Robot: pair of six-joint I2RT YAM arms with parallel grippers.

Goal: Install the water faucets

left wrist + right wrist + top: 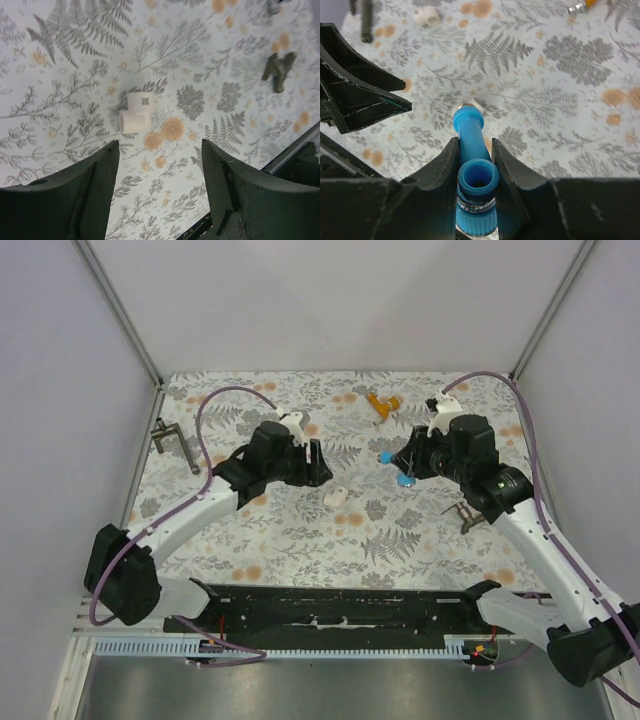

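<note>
- Grip on the blue faucet (470,131) is made by the right jaws, which are closed tight against both sides of its body
- Its open round end is turned toward the wrist camera, and its far tip is pointed away toward the floral counter (300,540)
- From above, the blue faucet (384,456) is seen right of the counter's middle; whether it touches the surface cannot be told
- The orange faucet (383,403) is left lying loose near the far edge of the counter, beyond the right jaws and touched by nothing; only a corner of it (585,5) is caught by the right wrist view
- The left jaws are spread wide with nothing between them, held over the counter left of its middle
- A white elbow-shaped fitting (136,114) is seen lying on the counter just ahead of the left jaws, apart from both fingers (107,170)
- One dark metal faucet (175,443) is laid near the left edge, and a second dark faucet (465,512) lies beside the right arm
</note>
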